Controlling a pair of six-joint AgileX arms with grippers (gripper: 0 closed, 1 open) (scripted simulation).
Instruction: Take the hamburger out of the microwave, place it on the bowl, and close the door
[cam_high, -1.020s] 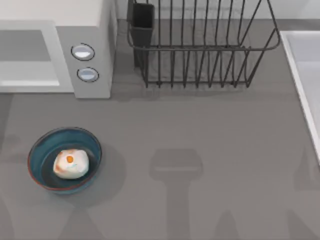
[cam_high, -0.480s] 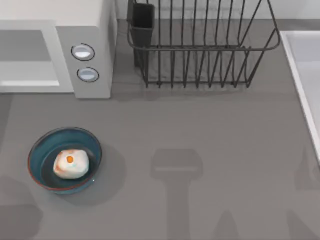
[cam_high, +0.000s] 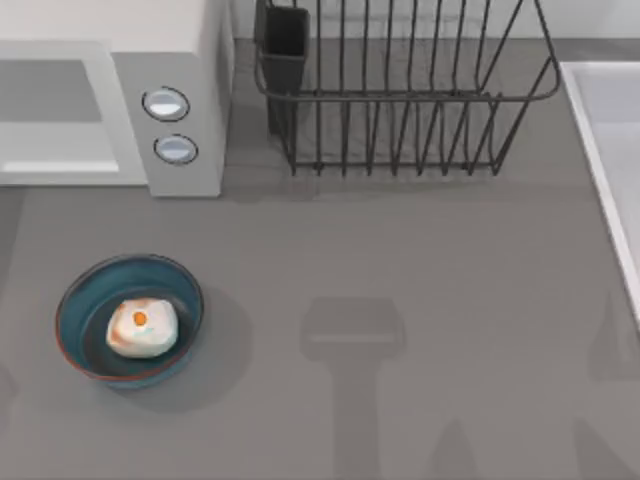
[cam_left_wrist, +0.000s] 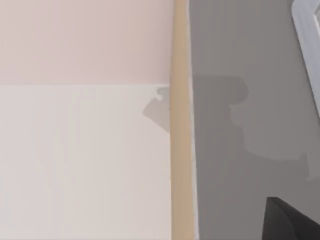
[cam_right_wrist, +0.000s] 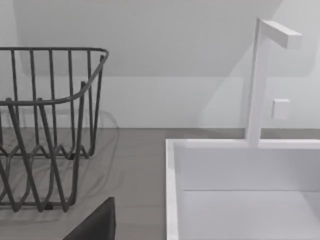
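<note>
Nothing moved, hamburger (cam_high: 141, 327) in bowl (cam_high: 76, 300)

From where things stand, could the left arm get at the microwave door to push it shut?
Probably yes: the door still stands open, and bare table lies before it; the bowl with the hamburger sits nearer the front.
</note>
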